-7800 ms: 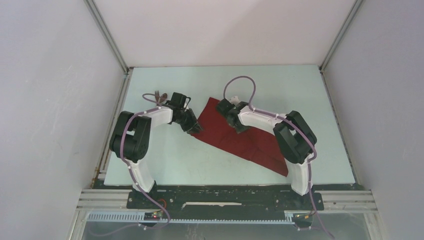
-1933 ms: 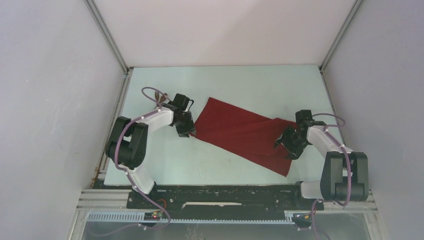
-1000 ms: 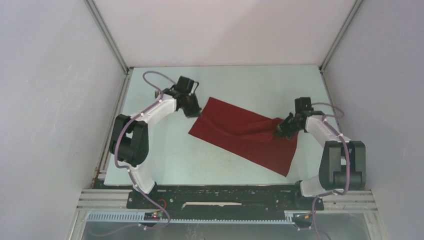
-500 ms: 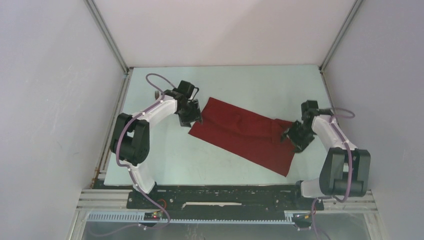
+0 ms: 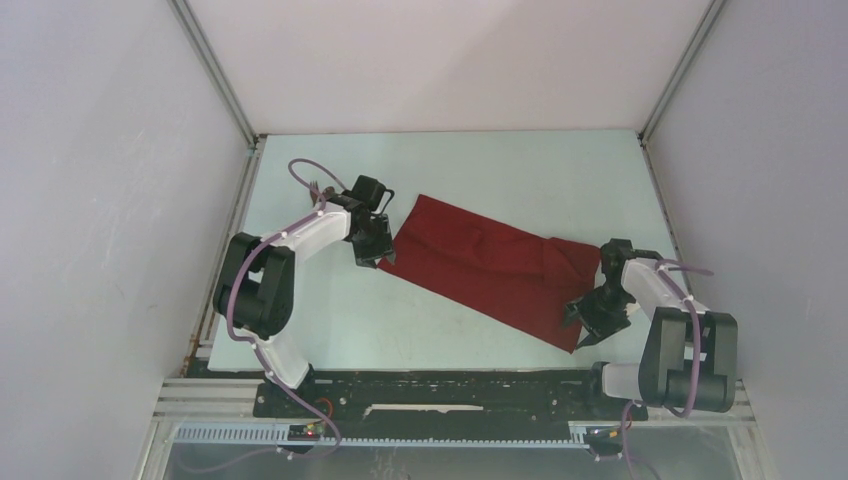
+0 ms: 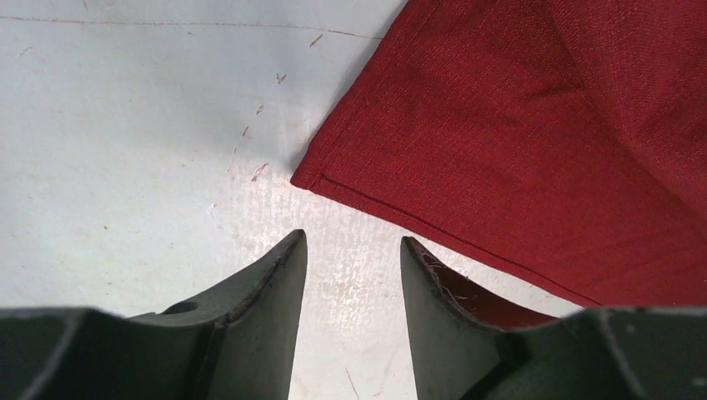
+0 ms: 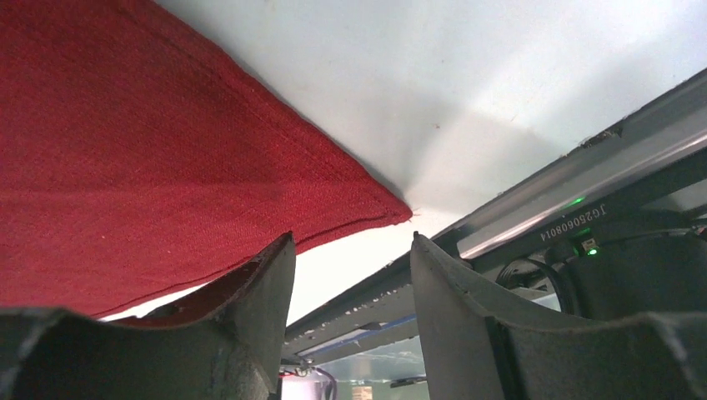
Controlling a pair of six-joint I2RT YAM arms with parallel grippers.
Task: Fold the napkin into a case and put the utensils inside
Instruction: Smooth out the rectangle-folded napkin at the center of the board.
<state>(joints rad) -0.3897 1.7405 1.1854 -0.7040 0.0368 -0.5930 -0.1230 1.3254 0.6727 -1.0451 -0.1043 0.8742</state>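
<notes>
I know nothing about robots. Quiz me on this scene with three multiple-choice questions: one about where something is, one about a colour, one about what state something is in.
1. The right gripper is nearest which part of the napkin?
A. its near right corner
B. its far left corner
C. its middle

2. What colour is the napkin?
A. blue
B. white
C. dark red

3. How does the left gripper stand?
A. shut on the cloth
B. open, holding nothing
C. out of every view

Answers:
1. A: the top view puts that gripper by the cloth's near right tip, and its wrist view shows the corner just ahead.
2. C: the cloth is dark red in all three views.
3. B: its wrist view shows the jaws apart with nothing between them, just short of a cloth corner.
</notes>
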